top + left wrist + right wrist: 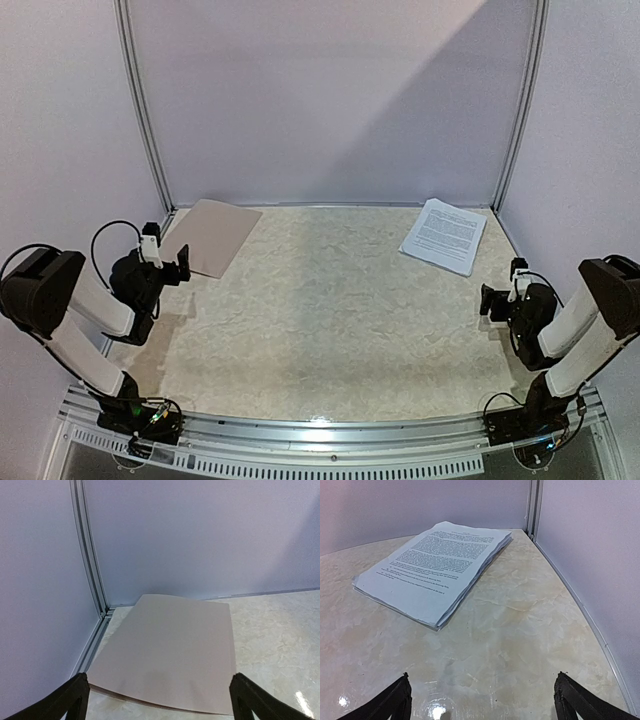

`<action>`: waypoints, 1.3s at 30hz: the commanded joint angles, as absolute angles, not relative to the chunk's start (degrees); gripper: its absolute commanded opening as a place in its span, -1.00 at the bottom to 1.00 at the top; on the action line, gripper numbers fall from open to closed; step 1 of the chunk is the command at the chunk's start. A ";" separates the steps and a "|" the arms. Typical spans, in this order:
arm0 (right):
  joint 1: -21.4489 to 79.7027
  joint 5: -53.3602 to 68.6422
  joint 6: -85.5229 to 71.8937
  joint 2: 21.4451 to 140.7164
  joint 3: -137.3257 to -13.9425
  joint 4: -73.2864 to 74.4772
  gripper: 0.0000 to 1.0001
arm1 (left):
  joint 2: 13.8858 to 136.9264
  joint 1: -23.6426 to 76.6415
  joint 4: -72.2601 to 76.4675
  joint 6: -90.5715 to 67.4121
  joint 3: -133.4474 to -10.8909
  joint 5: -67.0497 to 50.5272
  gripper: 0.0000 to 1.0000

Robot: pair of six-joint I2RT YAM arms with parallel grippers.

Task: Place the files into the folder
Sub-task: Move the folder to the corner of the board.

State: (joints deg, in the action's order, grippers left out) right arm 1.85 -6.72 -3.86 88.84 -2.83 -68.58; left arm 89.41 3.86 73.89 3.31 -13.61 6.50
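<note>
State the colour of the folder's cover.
Dull tan-brown, plain; the thin flat rectangular folder shows it best in the left wrist view.

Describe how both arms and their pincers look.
The left arm and right arm have white links, black joints and looping black cables. The left pincer and right pincer are black, two tapered fingers each, with a white camera block.

- left arm (95,300) is folded up on its own side, elbow tucked back, wrist aimed at the far left corner
- left gripper (159,678) is spread wide, empty
- right arm (580,320) pretty much mirrors it, folded low
- right gripper (483,677) is wide apart and empty too
- right gripper looks like it's hovering low, left one higher, hard to be sure from above
</note>
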 commanded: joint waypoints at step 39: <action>35.75 3.91 -23.52 88.33 -43.66 -1.50 0.85 | 149.41 -10.61 -44.03 15.35 -133.73 -11.43 0.99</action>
